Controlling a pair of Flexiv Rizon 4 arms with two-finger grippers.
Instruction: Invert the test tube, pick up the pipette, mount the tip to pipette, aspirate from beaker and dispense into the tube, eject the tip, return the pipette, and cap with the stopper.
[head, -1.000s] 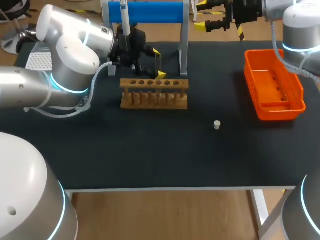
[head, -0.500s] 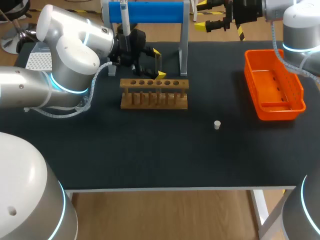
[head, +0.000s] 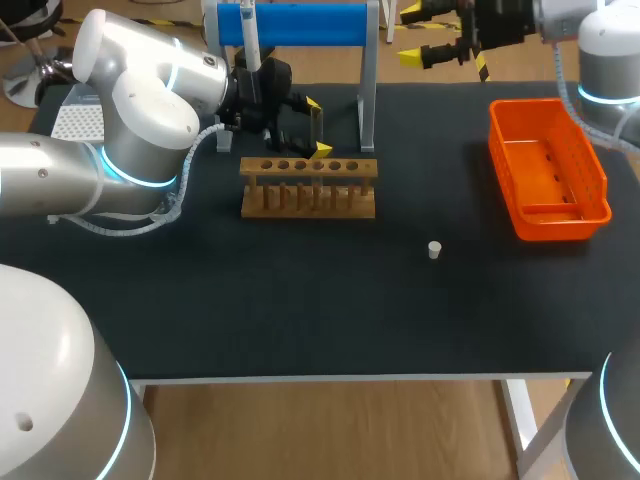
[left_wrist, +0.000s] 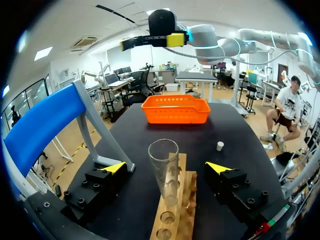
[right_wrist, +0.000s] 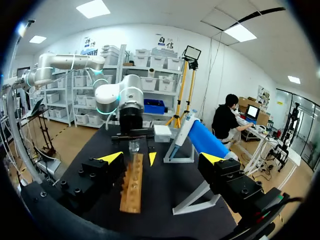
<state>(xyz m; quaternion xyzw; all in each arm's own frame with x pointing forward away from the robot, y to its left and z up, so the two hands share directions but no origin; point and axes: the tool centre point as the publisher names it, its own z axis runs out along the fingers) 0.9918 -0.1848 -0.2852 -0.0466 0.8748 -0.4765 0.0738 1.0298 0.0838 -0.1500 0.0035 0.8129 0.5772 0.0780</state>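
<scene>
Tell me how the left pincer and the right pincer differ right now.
The left pincer sits low at the wooden rack, while the right pincer hangs high above the table. The left pincer has the upright test tube standing between its fingers, which are apart from it on both sides. The right pincer has nothing between its fingers. Both are open and have yellow tips.
</scene>
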